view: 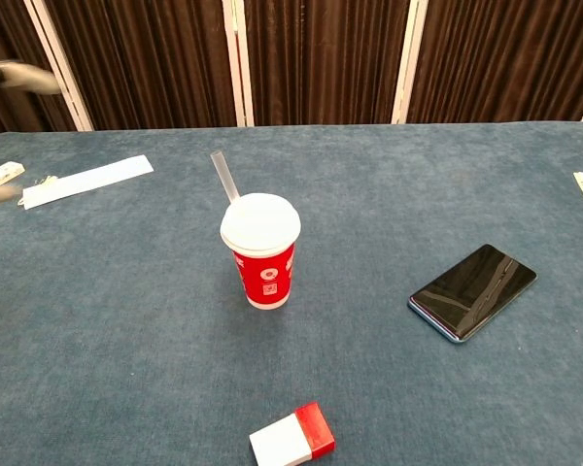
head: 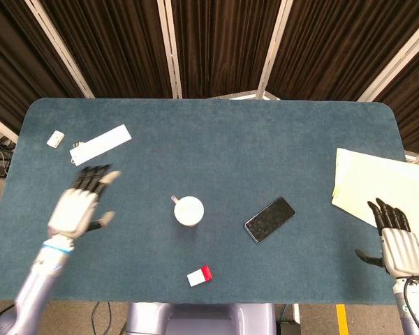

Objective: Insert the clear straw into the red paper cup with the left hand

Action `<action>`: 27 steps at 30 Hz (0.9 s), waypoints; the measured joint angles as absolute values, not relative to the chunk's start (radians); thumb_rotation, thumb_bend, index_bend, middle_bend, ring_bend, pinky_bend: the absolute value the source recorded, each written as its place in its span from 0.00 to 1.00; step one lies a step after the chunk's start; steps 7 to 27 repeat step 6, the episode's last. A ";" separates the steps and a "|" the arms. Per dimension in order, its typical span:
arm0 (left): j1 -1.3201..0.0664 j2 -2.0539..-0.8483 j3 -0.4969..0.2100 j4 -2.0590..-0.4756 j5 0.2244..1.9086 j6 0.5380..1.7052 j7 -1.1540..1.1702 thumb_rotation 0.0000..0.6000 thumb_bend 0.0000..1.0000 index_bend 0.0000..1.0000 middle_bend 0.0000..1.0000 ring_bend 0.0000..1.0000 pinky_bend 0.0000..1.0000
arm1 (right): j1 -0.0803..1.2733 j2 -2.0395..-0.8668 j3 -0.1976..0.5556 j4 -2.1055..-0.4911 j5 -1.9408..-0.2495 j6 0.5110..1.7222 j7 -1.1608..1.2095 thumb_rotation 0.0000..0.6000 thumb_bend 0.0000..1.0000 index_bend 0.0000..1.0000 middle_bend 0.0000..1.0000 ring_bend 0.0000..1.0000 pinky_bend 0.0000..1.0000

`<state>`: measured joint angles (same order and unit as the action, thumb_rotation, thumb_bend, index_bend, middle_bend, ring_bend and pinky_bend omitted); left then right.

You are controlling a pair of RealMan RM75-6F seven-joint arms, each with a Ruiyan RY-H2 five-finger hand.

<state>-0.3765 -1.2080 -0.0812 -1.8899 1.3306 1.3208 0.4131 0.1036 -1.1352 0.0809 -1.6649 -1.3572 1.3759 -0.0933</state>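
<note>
Nearest the robot on the blue felt-covered desk: small white box with red end, roughly 6 o'clock of the cup, well apart.

Mid desk: red paper cup with white plastic lid, upright. Clear plastic straw pokes out of the lid at the cup's 10–11 o'clock edge, tilted up-left, nothing touching it. From the head view only a short stub shows at the lid rim. Judgement: insertion looks done; step in hand is retreat.

Black smartphone lies flat at 3 o'clock of the cup, well apart.

Left hand sits at 9 o'clock of the cup, well apart, fingers spread, holding nothing; chest view only catches a blur at the left edge. Right hand is at the near right desk edge, fingers apart, empty, touching or just over the pale yellow paper sheets — cannot tell which.

Far left: white flat strip and small white eraser-like block, about 10 o'clock of the cup.

Next move, as judged: nothing on the cup; left arm just needs to park clear without brushing the straw.
</note>
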 measured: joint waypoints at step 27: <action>-0.250 -1.131 -0.003 -1.898 1.328 1.435 0.417 1.00 0.26 0.02 0.00 0.00 0.00 | 0.105 -1.142 0.081 -1.658 -1.359 1.384 -0.124 1.00 0.13 0.01 0.00 0.00 0.00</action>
